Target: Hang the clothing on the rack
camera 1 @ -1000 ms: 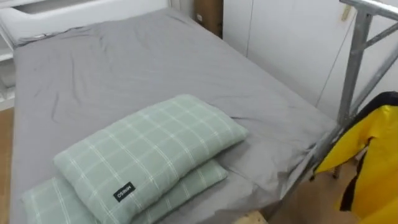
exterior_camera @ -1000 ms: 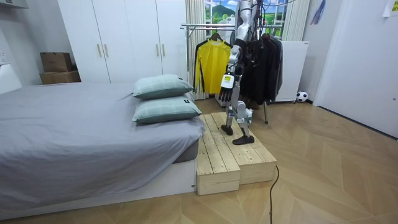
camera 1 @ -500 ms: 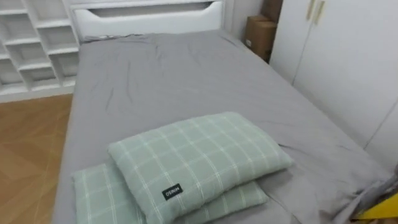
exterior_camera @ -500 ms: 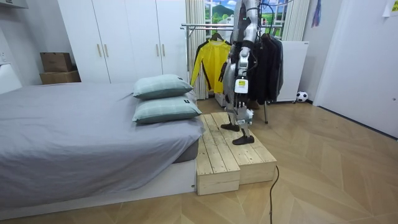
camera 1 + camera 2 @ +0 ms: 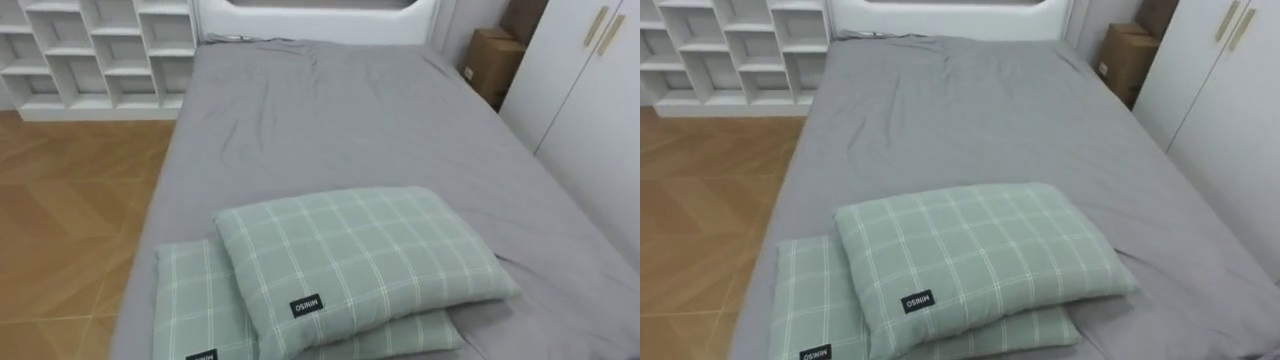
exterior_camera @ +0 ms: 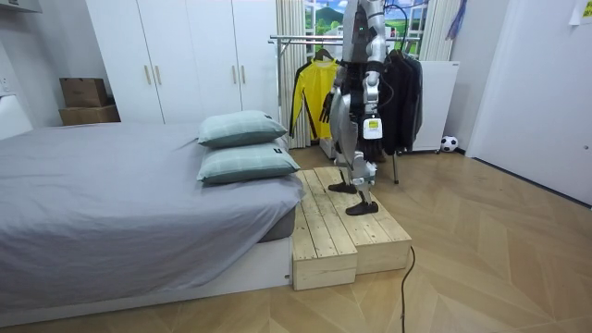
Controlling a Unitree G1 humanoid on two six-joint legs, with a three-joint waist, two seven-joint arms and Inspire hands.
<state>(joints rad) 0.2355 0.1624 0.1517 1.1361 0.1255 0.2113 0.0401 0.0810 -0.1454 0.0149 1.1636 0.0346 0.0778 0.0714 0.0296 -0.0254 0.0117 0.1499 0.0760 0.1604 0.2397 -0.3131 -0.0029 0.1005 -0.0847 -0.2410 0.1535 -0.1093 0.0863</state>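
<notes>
Robot has turned from the clothes rack (image 6: 296, 39) toward the bed (image 5: 330, 120). Its left hand (image 6: 373, 129) hangs before the dark clothes (image 6: 402, 92), beside the yellow jersey (image 6: 307, 97); whether it grips anything I cannot tell.

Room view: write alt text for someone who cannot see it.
The robot stands on a wooden platform at a grey bed with two stacked green pillows. Behind it, a clothes rack holds a yellow shirt and dark garments.
</notes>
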